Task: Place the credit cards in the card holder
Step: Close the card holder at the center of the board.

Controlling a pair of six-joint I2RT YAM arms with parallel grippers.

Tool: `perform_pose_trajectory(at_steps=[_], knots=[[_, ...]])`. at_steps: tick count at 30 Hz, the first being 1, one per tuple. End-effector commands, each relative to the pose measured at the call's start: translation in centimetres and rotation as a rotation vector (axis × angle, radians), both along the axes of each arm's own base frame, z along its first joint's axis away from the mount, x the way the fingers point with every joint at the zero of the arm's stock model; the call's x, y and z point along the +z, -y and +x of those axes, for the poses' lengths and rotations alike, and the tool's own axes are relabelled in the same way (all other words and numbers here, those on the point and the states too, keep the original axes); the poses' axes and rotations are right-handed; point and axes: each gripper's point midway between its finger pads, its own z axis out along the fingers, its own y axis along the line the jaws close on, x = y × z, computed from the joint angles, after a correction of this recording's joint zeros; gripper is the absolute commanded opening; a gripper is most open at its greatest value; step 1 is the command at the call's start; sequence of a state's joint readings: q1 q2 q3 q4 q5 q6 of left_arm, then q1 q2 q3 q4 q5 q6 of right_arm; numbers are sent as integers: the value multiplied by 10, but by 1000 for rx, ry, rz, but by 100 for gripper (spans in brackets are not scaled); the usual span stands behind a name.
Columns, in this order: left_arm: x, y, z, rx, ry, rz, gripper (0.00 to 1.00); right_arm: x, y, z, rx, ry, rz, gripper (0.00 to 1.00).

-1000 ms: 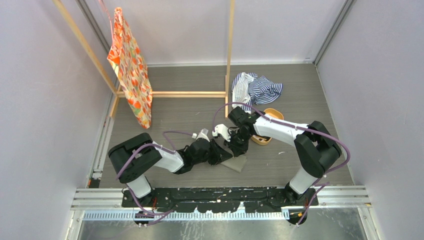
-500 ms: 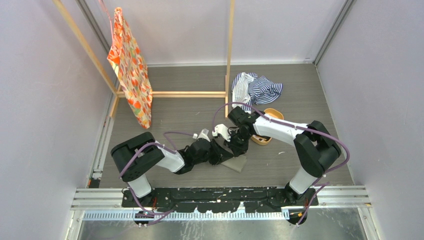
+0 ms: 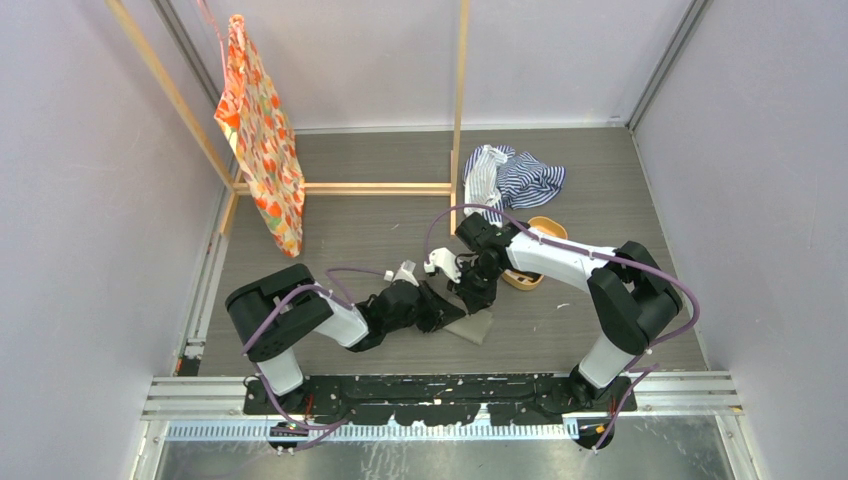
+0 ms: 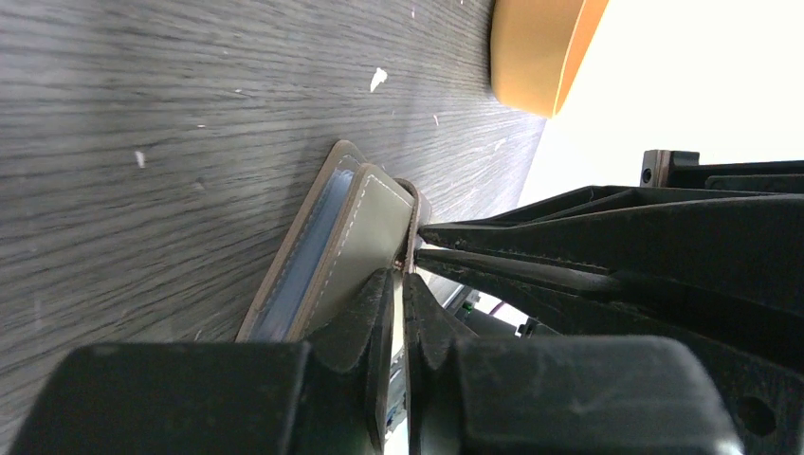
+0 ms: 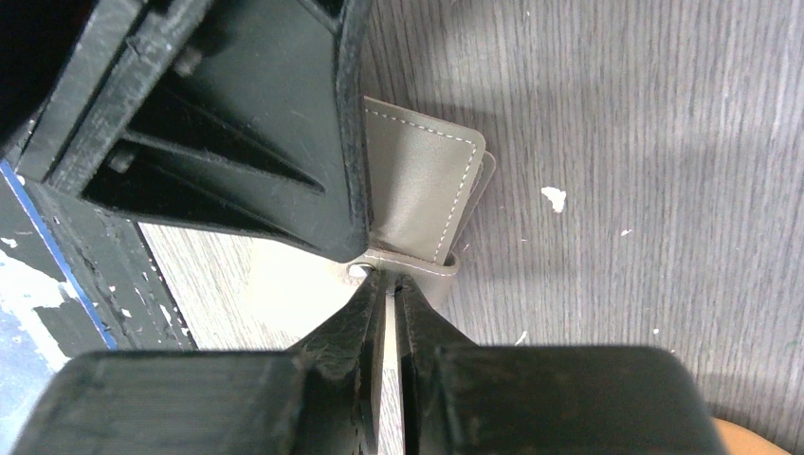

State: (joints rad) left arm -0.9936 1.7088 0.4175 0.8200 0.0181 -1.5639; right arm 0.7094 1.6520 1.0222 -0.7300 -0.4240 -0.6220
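Note:
The grey-taupe card holder [image 3: 474, 326] lies on the table between the two arms. In the left wrist view it [image 4: 365, 223] stands tilted, partly lifted. A pale blue credit card [image 4: 305, 254] shows edge-on in its pocket. My left gripper [image 4: 404, 281] is shut on the holder's near edge. My right gripper [image 5: 387, 281] is shut on the closing tab [image 5: 417, 265], right beside the metal snap [image 5: 356, 273]. In the top view the left gripper [image 3: 447, 308] and the right gripper [image 3: 468, 300] meet tip to tip over the holder. No other cards show.
An oval orange tray [image 3: 545, 228] sits just right of the holder, half under the right arm. A striped cloth [image 3: 515, 175] lies at the back. A wooden frame [image 3: 460, 110] stands behind, with an orange patterned cloth [image 3: 262, 135] hanging at the left.
The left gripper's jaws have drawn closer together on the holder's edge, and the left arm has shifted slightly right. The right gripper and the holder have stayed put.

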Motion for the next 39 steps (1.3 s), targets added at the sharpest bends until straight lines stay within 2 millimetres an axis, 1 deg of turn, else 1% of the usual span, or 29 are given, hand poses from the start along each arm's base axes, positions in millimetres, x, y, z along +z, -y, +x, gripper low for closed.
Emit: perform_pose_trajectory(at_steps=[1, 7, 11, 13, 15, 19, 20, 21, 22, 23, 24, 25, 26, 28, 30, 31, 32, 33, 34, 36, 39], knots=[[-9, -17, 9, 66, 22, 39, 11, 5, -16, 3, 12, -6, 53, 14], [8, -10, 15, 33, 82, -4, 12, 7, -18, 1, 12, -17, 61, 14], [24, -14, 15, -4, 174, 8, 15, 6, -17, 0, 15, -29, 59, 14], [33, -19, 13, -32, 241, 36, 17, 6, -17, -1, 14, -35, 57, 14], [38, -29, 10, -61, 300, 101, 20, 7, -17, -1, 13, -36, 59, 14], [51, -63, 8, -70, 450, 245, 25, 11, -16, 3, -8, -42, 72, 14], [57, -72, 8, -58, 491, 254, 28, 13, -16, 3, -11, -44, 79, 14], [60, -82, 8, -36, 516, 269, 36, 14, -16, 3, -15, -46, 86, 15], [65, -92, 9, 6, 539, 269, 47, 15, -16, 3, -16, -48, 91, 15], [76, -101, 11, 54, 570, 240, 63, 18, -16, 3, -14, -45, 103, 15], [80, -109, 11, 101, 579, 214, 83, 19, -16, 3, -12, -44, 108, 15], [84, -116, 11, 138, 589, 184, 97, 21, -17, 3, -7, -42, 115, 15], [87, -120, 9, 161, 584, 148, 100, 22, -17, 2, 1, -44, 121, 15], [101, -118, 3, 119, 626, 123, 100, 24, -17, 2, 6, -44, 136, 15], [113, -109, -5, 36, 648, 129, 100, 28, -17, 1, 20, -51, 157, 15], [118, -104, -8, 7, 650, 116, 96, 29, -18, 0, 28, -52, 166, 15], [122, -99, -11, -12, 645, 92, 88, 30, -18, -1, 40, -54, 173, 15], [123, -94, -12, -20, 632, 68, 76, 31, -18, -3, 51, -56, 178, 15], [120, -90, -13, -26, 611, 47, 66, 31, -18, -3, 60, -56, 182, 15], [115, -82, -15, -45, 579, 12, 63, 31, -18, -5, 71, -59, 184, 15], [105, -72, -17, -69, 543, -13, 61, 29, -17, -7, 95, -64, 182, 15]])
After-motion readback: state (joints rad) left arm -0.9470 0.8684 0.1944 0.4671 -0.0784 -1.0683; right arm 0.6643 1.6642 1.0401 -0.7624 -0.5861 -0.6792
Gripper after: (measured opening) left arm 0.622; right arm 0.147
